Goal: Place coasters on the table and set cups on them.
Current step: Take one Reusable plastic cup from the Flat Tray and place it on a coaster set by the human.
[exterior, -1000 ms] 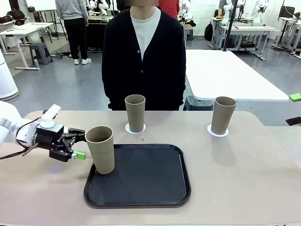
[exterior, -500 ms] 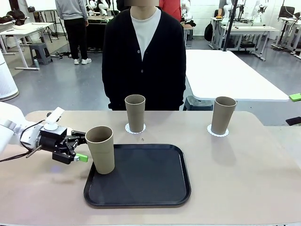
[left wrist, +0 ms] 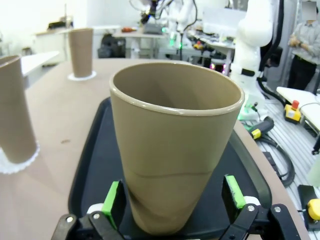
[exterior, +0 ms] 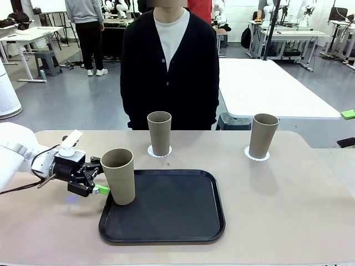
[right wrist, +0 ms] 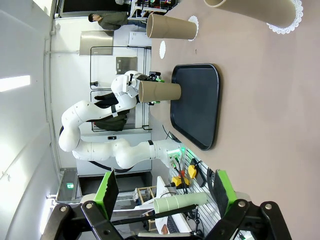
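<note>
Front view: three tan cups on a big beige table, with a person in a black cardigan standing at 12 o'clock behind it. Near cup upright at the 9 o'clock edge of a black tray. Middle cup at 12 o'clock from the tray, standing on a lacy white coaster. Far cup at 2 o'clock from the tray, on its own coaster. Left gripper reaching in from 9 o'clock, spread wide around the base of the near cup, green pads just beside the cup wall; cannot tell if touching. Left wrist view: near cup big in the middle between two green pads, small gaps showing at both sides, nothing pinched. Right wrist view: right gripper spread wide up in the air, holding nothing, well apart from the table. One more white coaster lying flat on the table by the middle cup, with no cup on it.
</note>
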Tool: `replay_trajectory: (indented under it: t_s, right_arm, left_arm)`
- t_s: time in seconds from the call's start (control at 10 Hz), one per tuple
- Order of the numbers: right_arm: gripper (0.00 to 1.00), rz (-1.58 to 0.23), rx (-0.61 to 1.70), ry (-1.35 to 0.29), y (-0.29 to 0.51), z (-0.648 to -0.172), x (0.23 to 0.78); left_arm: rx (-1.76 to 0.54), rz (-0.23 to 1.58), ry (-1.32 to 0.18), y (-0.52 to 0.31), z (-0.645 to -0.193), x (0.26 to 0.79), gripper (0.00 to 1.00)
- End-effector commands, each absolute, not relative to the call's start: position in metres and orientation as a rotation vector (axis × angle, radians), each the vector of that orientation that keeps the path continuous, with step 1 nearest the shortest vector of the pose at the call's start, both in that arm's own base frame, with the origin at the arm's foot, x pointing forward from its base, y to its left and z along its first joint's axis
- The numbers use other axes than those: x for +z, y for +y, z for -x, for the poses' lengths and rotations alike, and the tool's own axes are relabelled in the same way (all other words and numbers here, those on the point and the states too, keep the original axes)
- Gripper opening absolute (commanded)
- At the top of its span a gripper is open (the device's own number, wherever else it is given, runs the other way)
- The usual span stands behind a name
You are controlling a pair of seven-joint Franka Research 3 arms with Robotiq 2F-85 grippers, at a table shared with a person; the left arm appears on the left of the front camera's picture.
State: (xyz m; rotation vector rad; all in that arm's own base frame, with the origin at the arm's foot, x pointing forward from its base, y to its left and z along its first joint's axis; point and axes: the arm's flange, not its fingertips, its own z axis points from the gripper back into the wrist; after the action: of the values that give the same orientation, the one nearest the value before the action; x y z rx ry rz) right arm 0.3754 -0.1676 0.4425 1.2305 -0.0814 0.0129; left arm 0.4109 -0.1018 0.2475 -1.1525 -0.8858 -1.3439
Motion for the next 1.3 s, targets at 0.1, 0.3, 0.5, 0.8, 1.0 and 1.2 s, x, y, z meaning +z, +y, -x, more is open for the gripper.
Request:
replay_trajectory:
  t_s: [0.1, 0.3, 0.5, 0.8, 1.0, 1.2]
  right_arm:
    - [1.00, -1.229, 0.020, -0.085, -0.168, -0.376, 0.443]
    - [1.00, -1.229, 0.020, -0.085, -0.168, -0.376, 0.443]
    - [1.00, -1.229, 0.020, -0.085, -0.168, -0.376, 0.443]
    - [1.00, -1.229, 0.020, -0.085, -0.168, -0.376, 0.443]
    - [1.00, -1.229, 0.020, -0.085, -0.168, -0.376, 0.443]
    - [1.00, -1.229, 0.020, -0.085, -0.168, -0.376, 0.443]
  left_arm:
    - [-1.376, 1.136, -0.947, -0.117, -0.410, 0.240, 1.00]
    - [-1.393, 1.148, -0.957, -0.126, -0.409, 0.239, 1.00]
    - [-1.408, 1.149, -0.972, -0.134, -0.409, 0.238, 1.00]
    - [-1.411, 1.160, -0.981, -0.140, -0.410, 0.232, 1.00]
    - [-1.409, 1.163, -0.991, -0.145, -0.411, 0.230, 1.00]
    - [-1.393, 1.168, -1.020, -0.151, -0.412, 0.229, 1.00]
